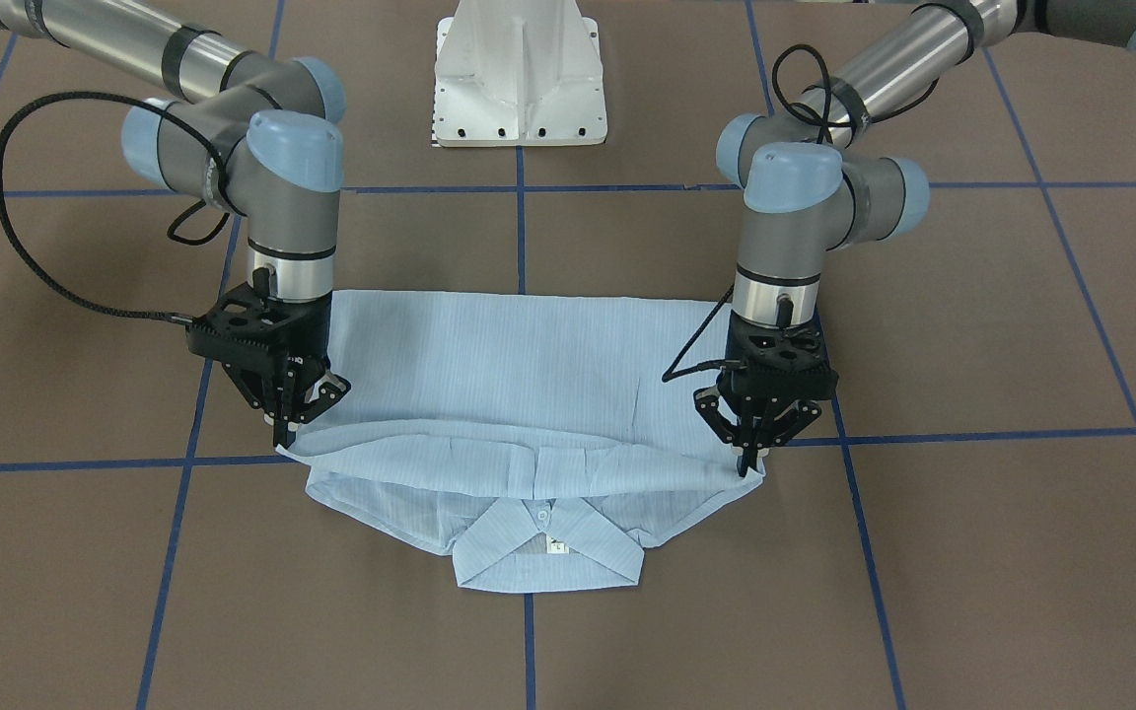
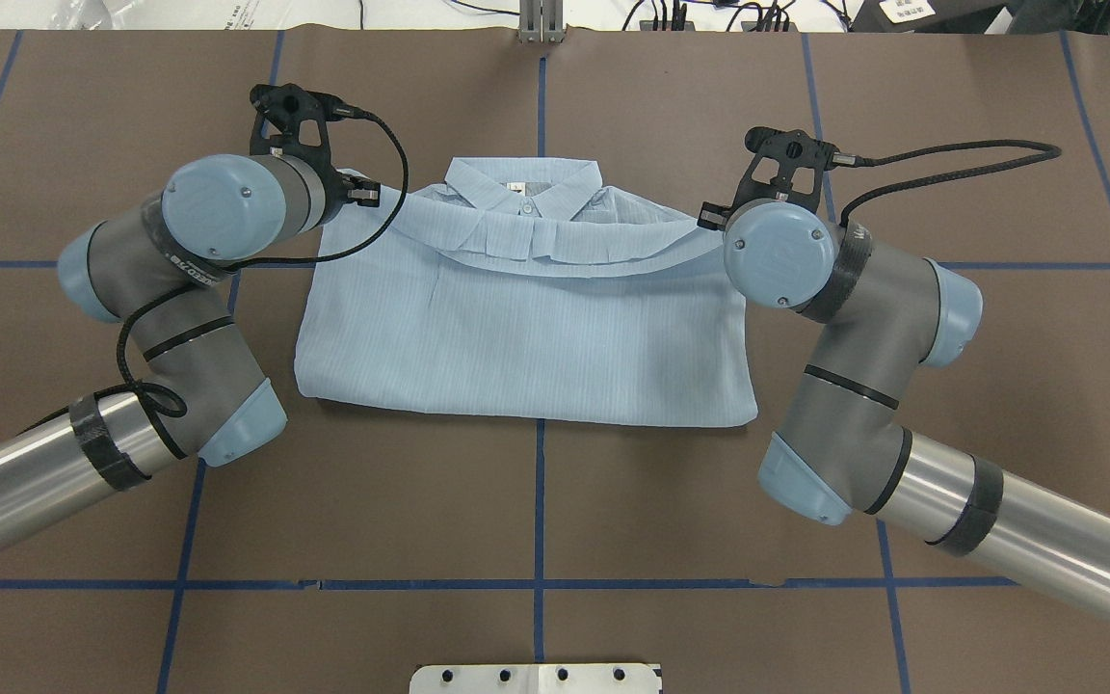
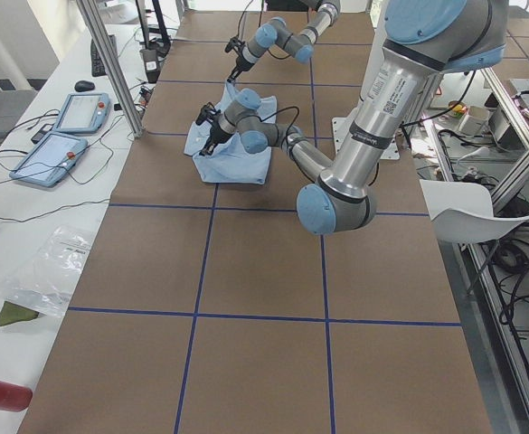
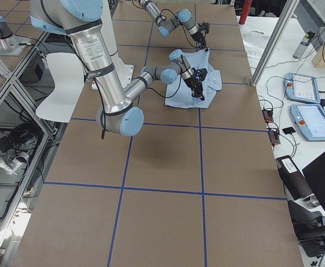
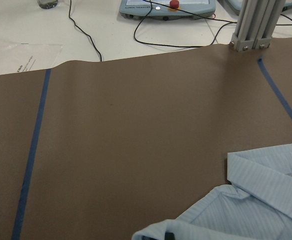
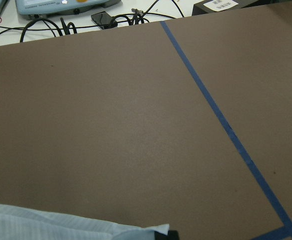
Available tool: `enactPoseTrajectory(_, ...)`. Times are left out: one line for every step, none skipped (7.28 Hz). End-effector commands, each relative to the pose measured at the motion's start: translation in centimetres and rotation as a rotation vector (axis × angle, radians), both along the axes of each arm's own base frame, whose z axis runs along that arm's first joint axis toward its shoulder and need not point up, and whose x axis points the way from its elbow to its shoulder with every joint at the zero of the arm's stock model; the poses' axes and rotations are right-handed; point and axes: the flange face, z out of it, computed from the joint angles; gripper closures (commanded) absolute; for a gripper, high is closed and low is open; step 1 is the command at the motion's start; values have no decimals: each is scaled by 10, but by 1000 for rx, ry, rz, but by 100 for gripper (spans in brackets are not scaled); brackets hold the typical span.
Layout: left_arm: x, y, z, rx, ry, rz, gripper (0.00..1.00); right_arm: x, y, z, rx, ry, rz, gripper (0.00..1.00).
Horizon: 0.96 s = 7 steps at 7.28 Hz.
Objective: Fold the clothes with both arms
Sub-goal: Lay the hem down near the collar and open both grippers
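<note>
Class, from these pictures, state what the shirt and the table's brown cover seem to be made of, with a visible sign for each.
Shirt: thin woven cloth, perhaps cotton, matte; fine stripes show and it drapes in soft folds.
Cover: matte brown sheet, paper or card by its look; its far edge lies wavy.

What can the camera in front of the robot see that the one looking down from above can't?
Only the front camera shows the claw tips: the right claw and left claw each pinch a corner of the shirt's folded-over layer. Only the overhead camera shows the cables and metal post past the table's far edge; there the left arm and right arm hide the claws. Both show the shirt, its collar and the white base.
</note>
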Motion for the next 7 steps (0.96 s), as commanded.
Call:
enactPoseTrajectory(12, -10, 23, 22, -22, 9, 100, -2, -18, 30, -19, -5, -33, 100)
enactPoseTrajectory(12, -10, 23, 23, -21, 9, 100, -3, -19, 24, -13, -11, -37, 100)
enactPoseTrajectory(11, -11, 23, 23, -19, 10, 100, -5, -20, 17, -7, -20, -36, 100)
enactPoseTrajectory(10, -11, 19, 29, -7, 10, 100, -6, -20, 15, -9, -24, -40, 67)
enactPoseTrajectory(6, -10, 13, 63, 35, 11, 38, -5, -21, 10, 4, -20, -53, 1)
enactPoseTrajectory(2, -5, 9, 102, 85, 46, 0, -7, -26, -8, 10, -45, -67, 0)
enactPoseTrajectory(3, 2, 5, 87, 126, 126, 0, -7, -26, -24, -6, -93, -107, 0)
